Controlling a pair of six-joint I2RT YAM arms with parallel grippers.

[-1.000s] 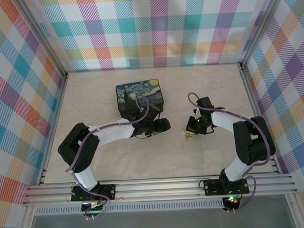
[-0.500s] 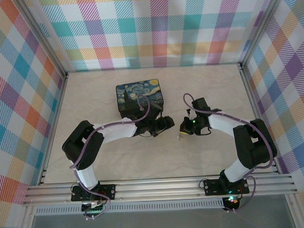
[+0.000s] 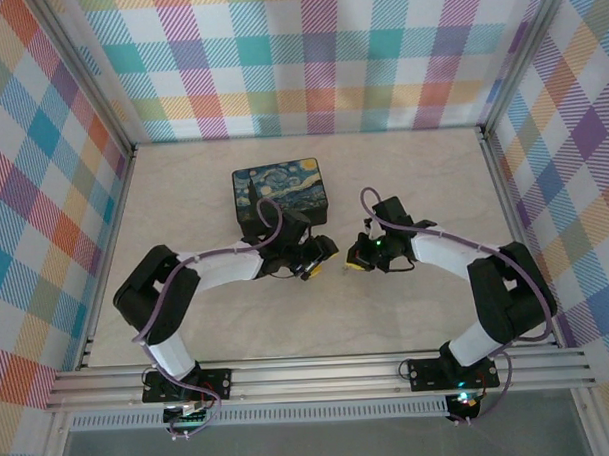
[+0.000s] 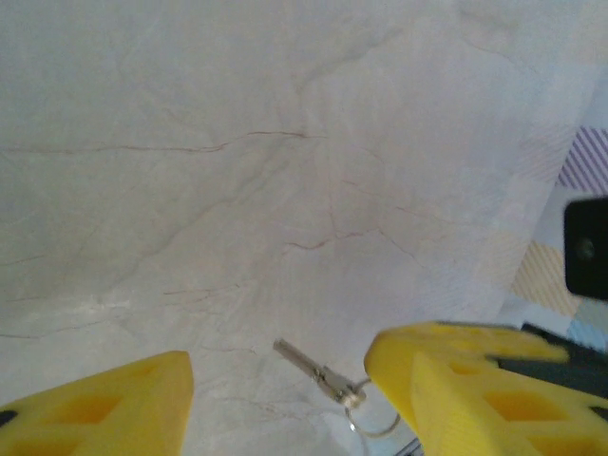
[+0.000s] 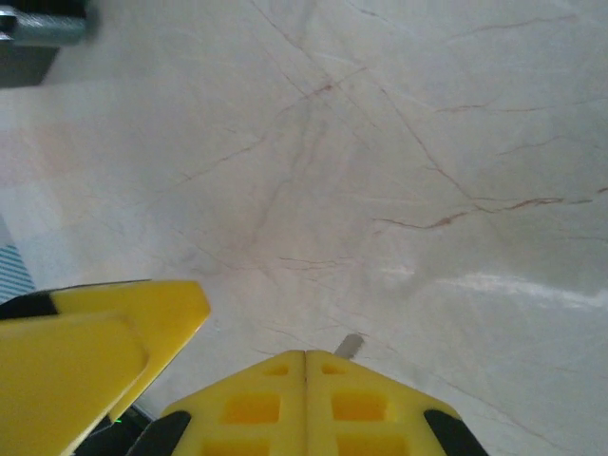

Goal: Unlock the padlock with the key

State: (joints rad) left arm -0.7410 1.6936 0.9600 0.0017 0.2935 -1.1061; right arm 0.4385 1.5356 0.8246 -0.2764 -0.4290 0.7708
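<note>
Right arm (image 3: 440,245) swung inward; left jaws part-open near thin key (image 4: 318,372), right jaws shut.

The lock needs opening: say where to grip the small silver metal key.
Grip the key at its thicker head, by the wire ring, leaving the thin blade free. It sits between the left gripper's open fingers, so pinching across the head from here looks best.

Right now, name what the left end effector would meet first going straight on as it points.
Probably the key, just ahead of the left end effector, between its fingers; past that, the table. Depth is hard to judge.
</note>
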